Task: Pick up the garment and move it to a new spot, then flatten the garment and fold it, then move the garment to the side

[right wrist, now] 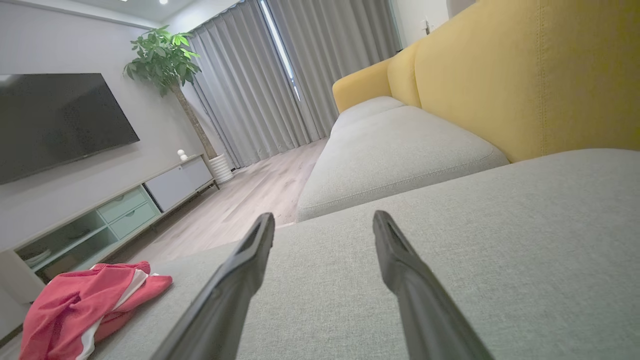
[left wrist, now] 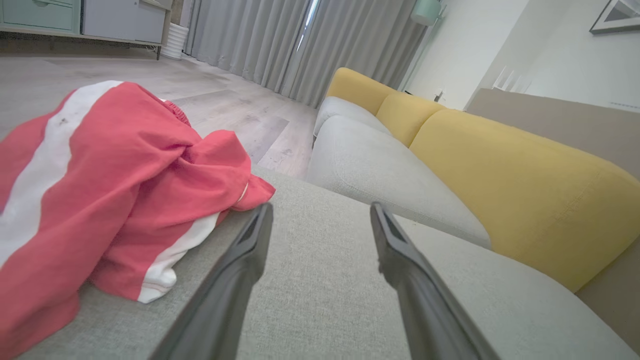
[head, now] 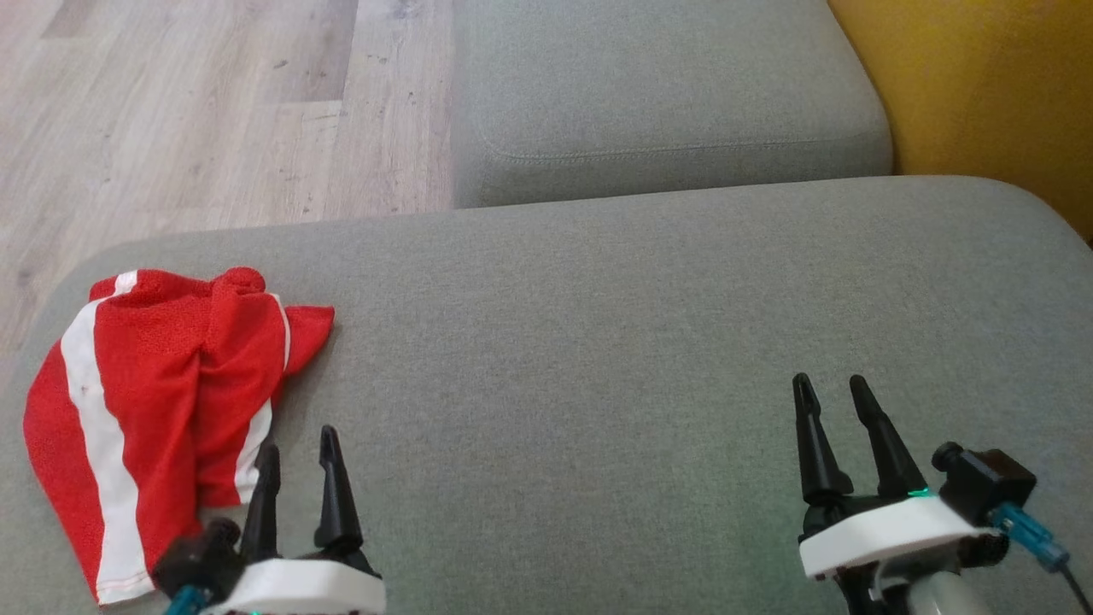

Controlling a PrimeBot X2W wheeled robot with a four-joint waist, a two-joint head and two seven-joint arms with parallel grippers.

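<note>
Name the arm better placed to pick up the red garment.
Left. The left gripper is open right beside the crumpled red garment, which lies at the left end of the grey cushion. The right gripper, also open, sits far across the cushion.

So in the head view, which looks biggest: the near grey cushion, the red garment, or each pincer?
1. near grey cushion, by far.
2. red garment.
3. left pincer and right pincer: they look alike, so I won't rank them. Both sit close to the camera, which flatters their size.
</note>
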